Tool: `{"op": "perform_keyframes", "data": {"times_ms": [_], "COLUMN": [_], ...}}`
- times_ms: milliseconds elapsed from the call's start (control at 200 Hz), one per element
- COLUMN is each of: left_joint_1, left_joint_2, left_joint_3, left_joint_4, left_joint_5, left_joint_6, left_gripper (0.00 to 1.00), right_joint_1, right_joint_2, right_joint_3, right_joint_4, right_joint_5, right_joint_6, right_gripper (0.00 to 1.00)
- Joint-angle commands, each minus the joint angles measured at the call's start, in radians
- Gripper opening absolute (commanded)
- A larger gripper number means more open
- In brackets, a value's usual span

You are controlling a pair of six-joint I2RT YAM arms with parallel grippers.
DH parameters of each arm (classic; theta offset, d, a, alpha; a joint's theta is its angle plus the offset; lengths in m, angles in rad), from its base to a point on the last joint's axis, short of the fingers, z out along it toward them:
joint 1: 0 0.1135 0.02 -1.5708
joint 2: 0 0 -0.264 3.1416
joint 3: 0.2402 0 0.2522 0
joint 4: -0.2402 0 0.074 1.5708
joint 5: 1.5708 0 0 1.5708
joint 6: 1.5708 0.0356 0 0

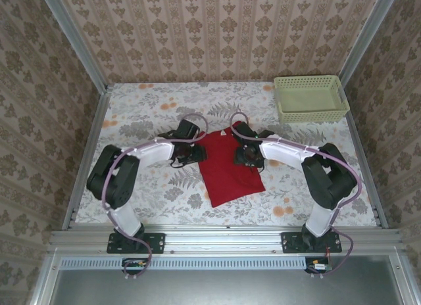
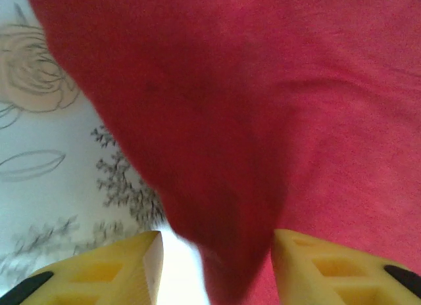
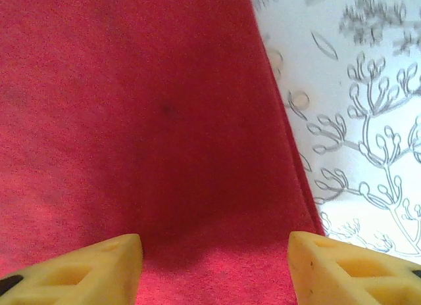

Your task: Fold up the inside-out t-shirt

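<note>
Left claw (image 2: 216, 242) parted over red t-shirt (image 2: 296, 88), right claw (image 3: 214, 239) likewise

Basket (image 1: 312, 114) on a flowered table (image 1: 171, 200)
The pale green basket sits at the far right corner, close to the patterned walls (image 1: 217, 29); a metal rail (image 1: 223, 238) runs along the table's near edge.

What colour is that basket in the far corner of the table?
The basket is a pale yellow-green; the top view shows it best.
</note>
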Motion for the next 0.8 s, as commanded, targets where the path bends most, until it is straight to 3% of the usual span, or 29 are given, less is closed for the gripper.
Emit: {"op": "perform_keyframes", "data": {"times_ms": [0,105,190,315,490,795], "left_joint_1": [0.02,0.034,0.044,0.064,0.085,0.079], "left_joint_2": [0.055,0.111,0.101,0.044,0.003,0.167], "left_joint_3": [0.051,0.097,0.129,0.179,0.217,0.351], "left_joint_4": [0.096,0.137,0.092,-0.08,-0.149,-0.155], "left_joint_5": [0.064,0.131,0.121,0.012,-0.01,0.022], "left_joint_6": [-0.007,0.032,0.067,0.116,0.148,0.141], "left_gripper": [0.42,0.28,0.27,0.43,0.57,0.6], "right_joint_1": [0.03,0.116,0.15,0.096,-0.078,-0.186], "right_joint_2": [-0.036,-0.05,-0.059,-0.145,-0.156,0.024], "right_joint_3": [-0.087,-0.14,-0.145,-0.137,-0.051,0.11], "right_joint_4": [0.013,0.065,0.07,0.03,-0.015,0.003], "right_joint_5": [-0.042,-0.095,-0.127,-0.062,-0.092,-0.137], "right_joint_6": [0.032,0.1,0.137,0.104,-0.029,-0.1], "right_gripper": [0.61,0.6,0.6,0.62,0.68,0.7]}}
